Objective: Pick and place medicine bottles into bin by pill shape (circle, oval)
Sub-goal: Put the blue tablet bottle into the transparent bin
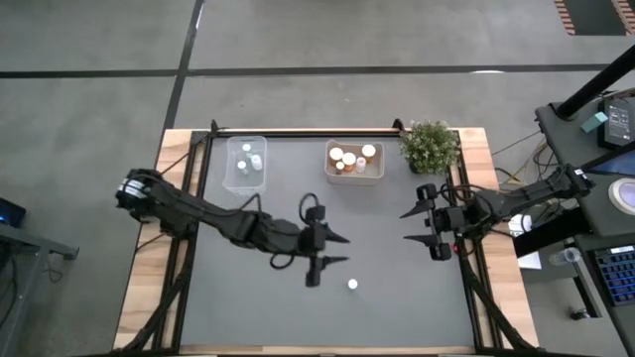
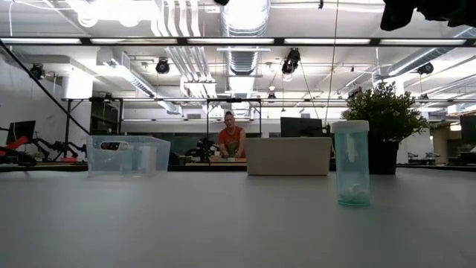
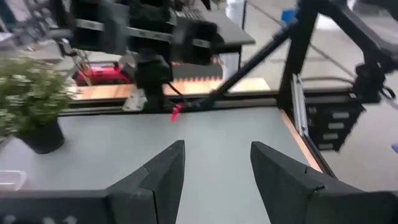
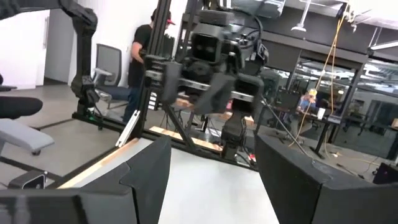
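Note:
One small pale medicine bottle (image 1: 352, 285) with a white cap stands upright on its base on the grey table, also seen in the low view (image 2: 350, 162). My left gripper (image 1: 338, 249) hovers open over the table's middle, just to the far side of that bottle, with nothing between its fingers (image 3: 217, 149). My right gripper (image 1: 414, 225) stands open near the table's right edge, also holding nothing (image 4: 213, 143). A clear bin (image 1: 245, 164) at the far left holds pale bottles. A second bin (image 1: 354, 161) at the far middle holds orange bottles with white caps.
A green potted plant (image 1: 430, 146) stands at the table's far right corner, beside the second bin. Bare grey table lies to the left of and in front of the lone bottle. Beyond the far edge a person (image 2: 231, 140) sits in the room.

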`<state>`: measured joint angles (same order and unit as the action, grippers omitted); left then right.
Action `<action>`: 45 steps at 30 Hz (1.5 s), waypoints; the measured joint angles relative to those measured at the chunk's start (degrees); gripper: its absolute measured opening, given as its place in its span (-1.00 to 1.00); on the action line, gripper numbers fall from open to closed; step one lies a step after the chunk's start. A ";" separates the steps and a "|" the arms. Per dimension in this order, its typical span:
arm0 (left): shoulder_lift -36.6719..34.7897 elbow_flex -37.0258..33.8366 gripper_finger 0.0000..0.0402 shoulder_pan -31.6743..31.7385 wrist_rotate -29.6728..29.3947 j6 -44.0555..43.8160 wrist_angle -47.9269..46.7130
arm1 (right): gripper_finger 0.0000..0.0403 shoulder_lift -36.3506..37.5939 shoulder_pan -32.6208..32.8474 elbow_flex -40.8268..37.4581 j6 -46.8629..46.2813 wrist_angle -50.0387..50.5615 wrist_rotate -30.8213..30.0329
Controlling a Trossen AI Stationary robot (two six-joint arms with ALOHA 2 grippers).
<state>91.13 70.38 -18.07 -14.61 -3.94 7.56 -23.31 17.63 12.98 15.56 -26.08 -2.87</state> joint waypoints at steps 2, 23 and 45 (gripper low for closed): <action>2.05 3.72 -0.16 -1.14 -0.05 -0.01 -4.49 | 0.11 0.54 0.00 -0.29 -0.11 -0.01 -0.06; 19.32 19.65 -0.16 -10.19 -7.25 -11.82 -17.85 | 0.11 4.12 0.02 -6.15 -1.90 -4.65 0.33; 25.35 21.32 -0.16 -11.42 -11.44 -15.79 -25.02 | 0.11 4.06 0.13 -6.54 -4.18 -4.29 1.45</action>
<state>116.47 91.70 -29.49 -26.05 -19.73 -17.46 -19.25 17.76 6.44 11.38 -30.37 -1.42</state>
